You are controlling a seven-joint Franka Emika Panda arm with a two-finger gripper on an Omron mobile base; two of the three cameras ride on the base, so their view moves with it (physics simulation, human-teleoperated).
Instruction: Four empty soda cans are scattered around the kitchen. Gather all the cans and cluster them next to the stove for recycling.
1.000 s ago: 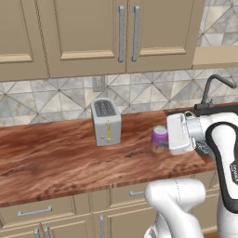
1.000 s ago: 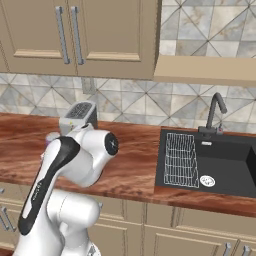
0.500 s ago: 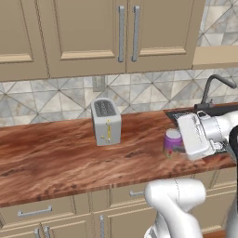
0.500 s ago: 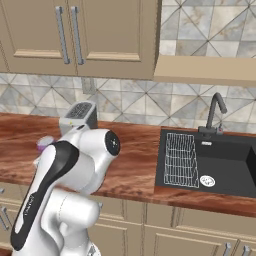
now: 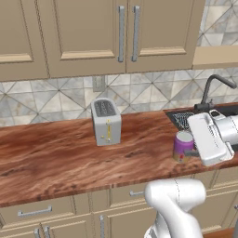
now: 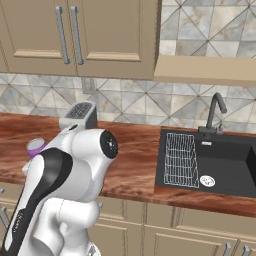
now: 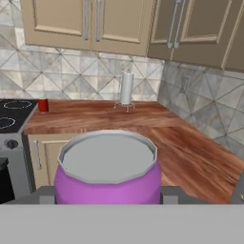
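Gripping the purple soda can (image 5: 183, 146), the claw (image 5: 189, 152) holds it at the front edge of the wooden countertop (image 5: 56, 158) — no label legible. Farther off: toaster (image 5: 106, 122), red can (image 7: 43, 105) beside the stove (image 7: 10, 116), paper-towel roll (image 7: 126, 88), tiled backsplash.

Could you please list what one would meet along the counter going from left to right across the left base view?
Toaster → purple soda can → white tool closed around that can → sink faucet.
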